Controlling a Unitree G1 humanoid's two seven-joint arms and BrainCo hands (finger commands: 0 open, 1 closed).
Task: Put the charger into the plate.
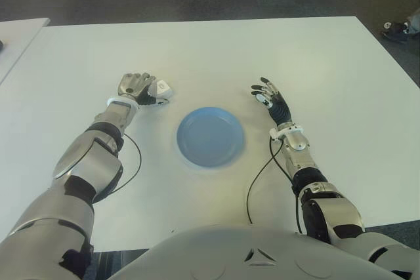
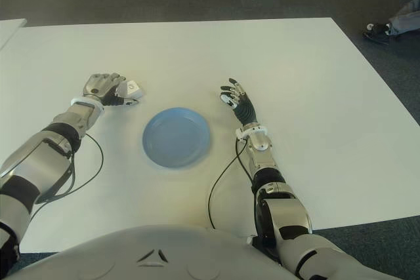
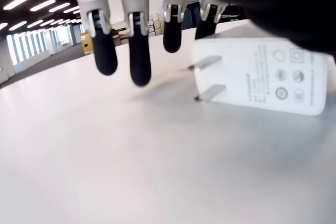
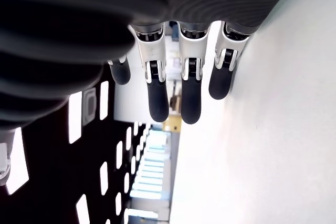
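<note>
The white charger (image 1: 161,88) is on the white table (image 1: 210,57), left of the blue plate (image 1: 189,154) and a short gap from its rim. My left hand (image 1: 139,88) is at the charger. In the left wrist view the charger has its two prongs pointing out, while the fingers (image 3: 139,56) hang down beside it, close to the table. The plate holds nothing. My right hand (image 1: 268,96) shows to the right of the plate, fingers spread and holding nothing.
Black cables (image 1: 259,175) trail from both wrists across the near part of the table. A second white table (image 1: 13,37) stands at the far left. A person's shoe (image 1: 396,29) shows on the dark floor past the far right corner.
</note>
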